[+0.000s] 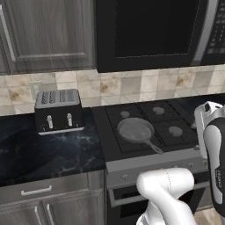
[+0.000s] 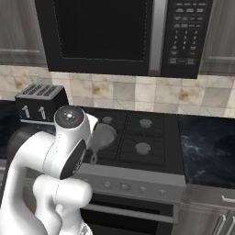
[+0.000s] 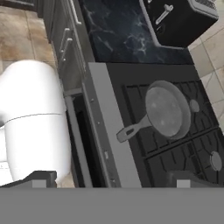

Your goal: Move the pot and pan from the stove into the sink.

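Observation:
The pan (image 3: 168,109) is a shallow grey skillet on the front left burner of the black stove (image 3: 175,151), its long handle (image 3: 131,130) pointing toward the steel front panel. It also shows in the left base view as the pan (image 1: 135,131) on the stove (image 1: 176,116). In the right base view my arm partly covers the pan (image 2: 105,134) on the stove (image 2: 142,133). My gripper (image 3: 113,179) hangs open above the stove's front edge, short of the pan's handle, with nothing between its fingertips (image 3: 183,178). The pot and the sink are out of view.
A black toaster (image 1: 58,110) stands on the dark marble counter (image 1: 48,151) left of the stove. A black microwave (image 1: 149,30) hangs over the burners. The knob panel (image 1: 154,169) and the oven door handle (image 3: 81,144) run along the stove's front. Grey cabinets (image 1: 48,35) are at the upper left.

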